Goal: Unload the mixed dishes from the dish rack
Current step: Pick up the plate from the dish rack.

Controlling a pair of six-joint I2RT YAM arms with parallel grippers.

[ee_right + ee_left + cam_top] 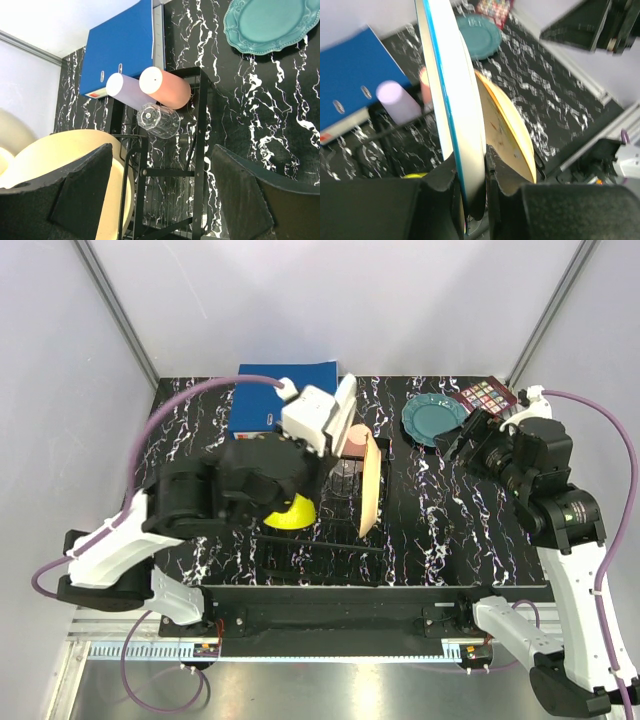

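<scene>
In left end effector (470, 172), white blue-edged plate (453, 100)

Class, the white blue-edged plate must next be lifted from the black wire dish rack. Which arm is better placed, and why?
Left. The left gripper is shut on the white blue-edged plate, beside the peach plate in the dish rack. The right gripper hangs open, off by the teal plate.

Three plates, namely a teal plate (433, 420), a peach plate (371, 485) and a white plate (454, 100); two plastic cups, a lilac cup (125, 90) and a salmon-pink cup (166, 88); one clear glass (159, 120); one yellow bowl (292, 512); one black wire rack (201, 150); one blue binder (125, 50).
</scene>
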